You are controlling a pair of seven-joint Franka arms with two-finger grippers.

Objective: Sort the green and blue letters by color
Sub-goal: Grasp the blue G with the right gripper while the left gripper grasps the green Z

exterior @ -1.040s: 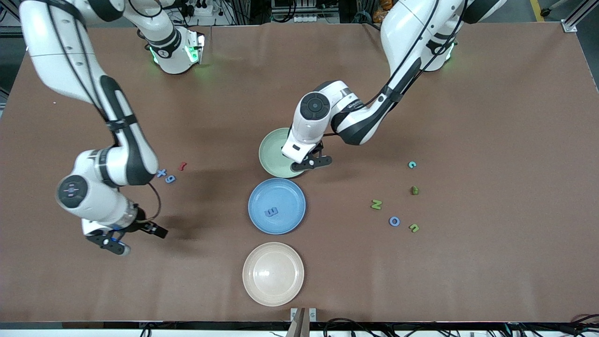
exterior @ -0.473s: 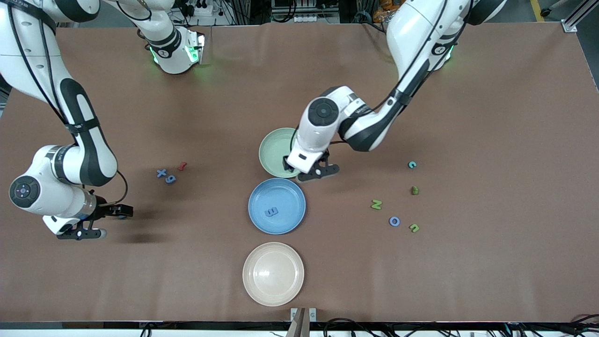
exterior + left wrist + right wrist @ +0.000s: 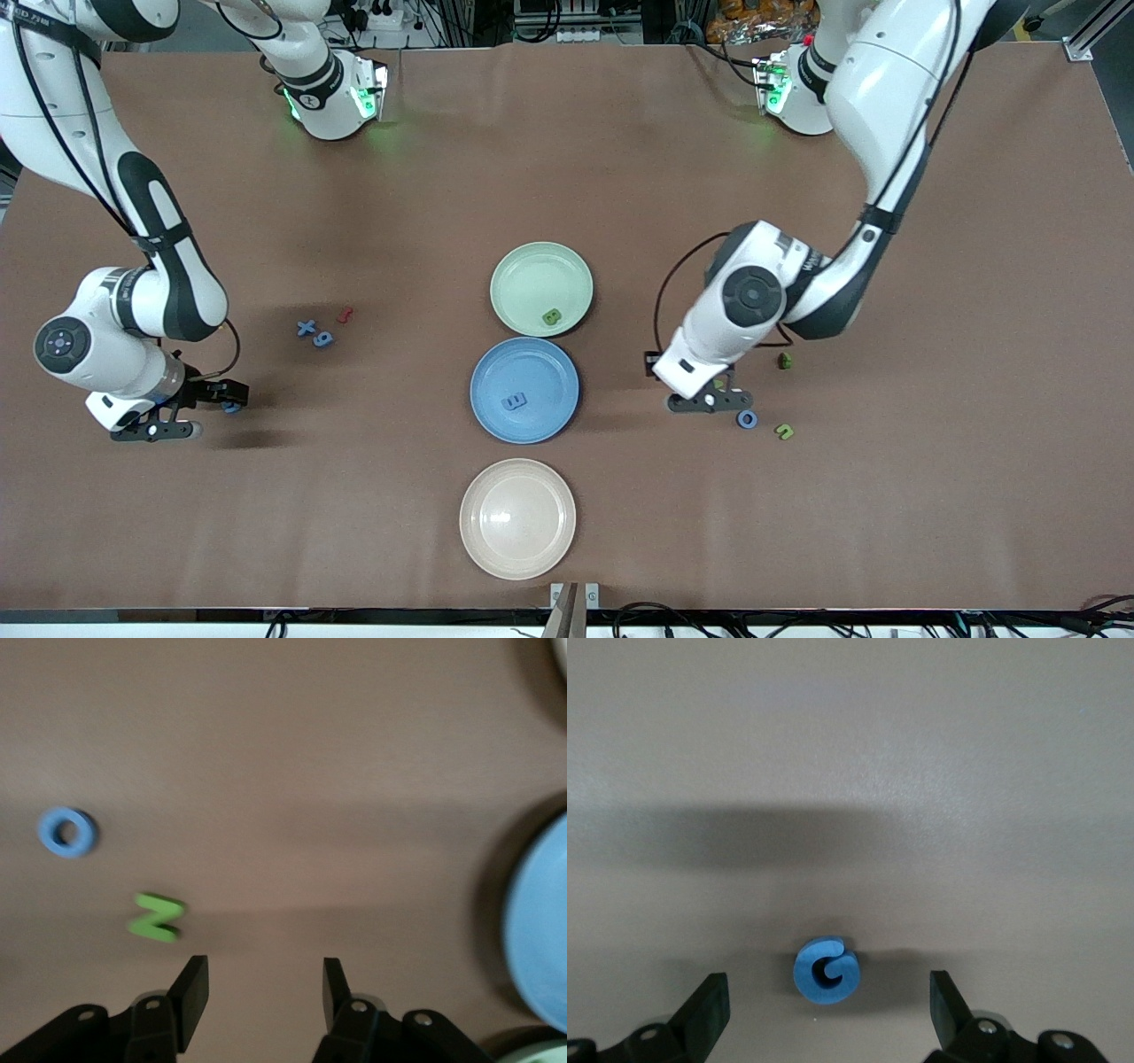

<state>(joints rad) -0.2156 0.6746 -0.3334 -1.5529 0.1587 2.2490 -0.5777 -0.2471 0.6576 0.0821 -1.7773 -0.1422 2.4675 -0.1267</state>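
Note:
My left gripper [image 3: 709, 400] is open and empty, well above the table beside the green N [image 3: 158, 917] and the blue O [image 3: 747, 419]. A green u [image 3: 784, 431] and another small green piece [image 3: 785, 361] lie close by. My right gripper [image 3: 190, 412] is open at the right arm's end of the table. A blue G [image 3: 826, 971] lies on the table between its fingertips, untouched. A green B [image 3: 553, 315] rests in the green plate [image 3: 523, 275]. In the blue plate [image 3: 542, 372] lies a blue E [image 3: 514, 401]. A blue X [image 3: 306, 328] and a blue 9 [image 3: 322, 338] lie together.
A cream plate [image 3: 517, 518] stands nearest the front camera, in line with the blue and green plates. A small red piece [image 3: 345, 314] lies beside the X and 9.
The left gripper opened over the green plate, left the green B there and swung across to the N and O. The right gripper moved toward its end of the table and settled around the blue G.

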